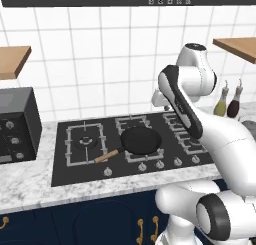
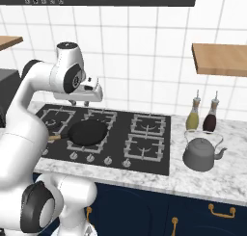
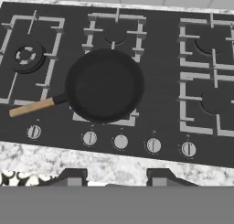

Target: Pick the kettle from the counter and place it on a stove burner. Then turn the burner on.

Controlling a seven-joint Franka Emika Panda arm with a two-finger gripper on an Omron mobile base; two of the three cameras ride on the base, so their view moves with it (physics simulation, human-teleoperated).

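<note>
Below the hand (image 3: 117, 176) lies the black frying pan (image 3: 104, 85) on the cooktop (image 3: 160, 122). Its fingers stand apart, holding nothing. Far to its right, the kettle (image 2: 200, 153) sits on the table (image 2: 226, 182).

You are looking down on the black glass cooktop (image 3: 160, 113). A black frying pan (image 3: 104, 85) sits on the middle front grate, its wooden handle (image 3: 31, 107) pointing to the left in this view. To the far left you see a round ringed burner (image 3: 25, 56) inside its grey wire grate. Two more grates (image 3: 205, 72) stand at the right, both bare. Five round knobs (image 3: 120, 141) run along the front edge, just above the marbled surface (image 3: 68, 161). The tool (image 3: 114, 176) shows two dark fingertips (image 3: 73, 175) standing apart, with nothing between them.
</note>
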